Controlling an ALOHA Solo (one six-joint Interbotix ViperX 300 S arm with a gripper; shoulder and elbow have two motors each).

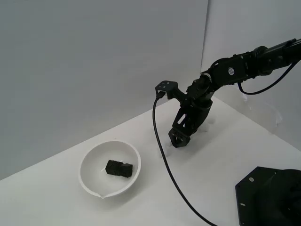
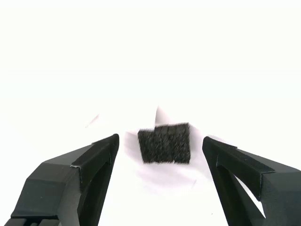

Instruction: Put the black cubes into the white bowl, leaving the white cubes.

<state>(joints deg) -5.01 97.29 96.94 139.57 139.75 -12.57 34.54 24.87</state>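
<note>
In the exterior view the white bowl (image 1: 110,168) sits on the white surface with two black cubes (image 1: 119,168) side by side inside it. To the exterior view's right of the bowl my gripper (image 1: 178,139) is lowered to the surface. The wrist view shows one more black cube (image 2: 164,143) lying between my two fingers (image 2: 96,155), which stand apart on either side without touching it. The gripper (image 2: 161,149) is open. The white cubes are too faint to tell apart from the surface.
A black cable (image 1: 168,165) runs from the wrist camera down across the surface toward the front. A black arm base (image 1: 268,197) fills the near corner on the exterior view's right. Grey walls stand behind.
</note>
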